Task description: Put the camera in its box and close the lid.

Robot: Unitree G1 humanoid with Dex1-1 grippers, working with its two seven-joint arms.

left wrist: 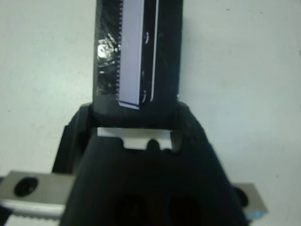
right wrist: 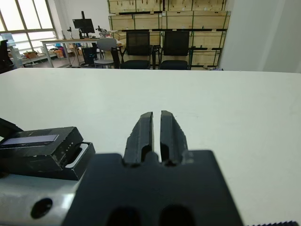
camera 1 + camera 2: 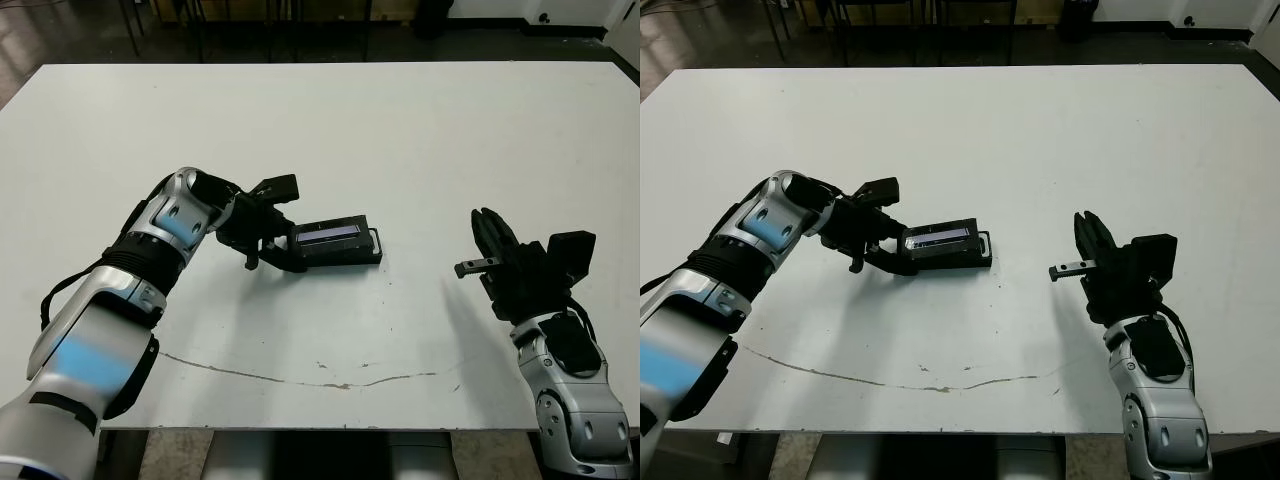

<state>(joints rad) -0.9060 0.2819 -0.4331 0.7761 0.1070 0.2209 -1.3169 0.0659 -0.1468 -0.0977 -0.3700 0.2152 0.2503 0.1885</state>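
Observation:
The black lid [image 3: 330, 233], with its bluish-grey strip facing up, lies on the box [image 3: 373, 245] a little left of the table's middle. It sits shifted to one side, so a sliver of white lining shows at the box's right end. My left gripper [image 3: 283, 238] is shut on the lid's left end, one finger on each long side, as the left wrist view shows around the lid [image 1: 136, 47]. The camera is hidden. Over the right part of the table my right gripper [image 3: 481, 217] is shut and holds nothing, well clear of the box [image 2: 80, 155].
The white table [image 3: 400, 130] runs wide behind and between the arms. A thin dark crack line [image 3: 300, 380] crosses it near the front edge. Chairs [image 2: 155, 49] and shelves stand beyond the far edge.

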